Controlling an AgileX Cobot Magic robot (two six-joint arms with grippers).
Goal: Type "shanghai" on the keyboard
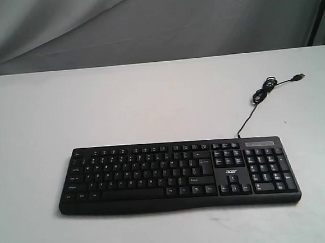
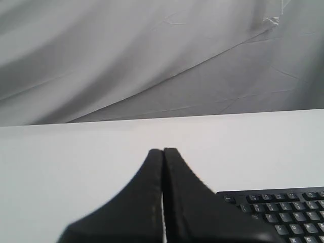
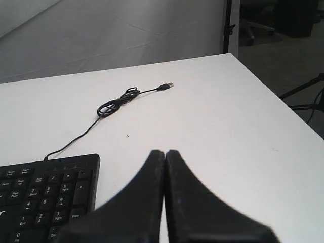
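The wide black keyboard [image 1: 178, 175] with white legends and an "acer" logo lies flat on the white table [image 1: 149, 100], near its front edge. Neither arm shows in the exterior view. In the left wrist view my left gripper [image 2: 163, 150] is shut with nothing in it, off the keyboard's [image 2: 278, 212] escape-key corner. My right gripper [image 3: 165, 152] is also shut and empty, beside the number-pad end of the keyboard [image 3: 45, 197], over bare table. No finger touches a key.
The thin black USB cable [image 1: 264, 94] runs from the keyboard's back edge and coils at the back right, plug [image 1: 298, 77] lying loose; it also shows as cable [image 3: 116, 106]. Grey cloth [image 1: 143, 21] hangs behind the table. The table's right edge [image 3: 283, 101] drops off to the floor.
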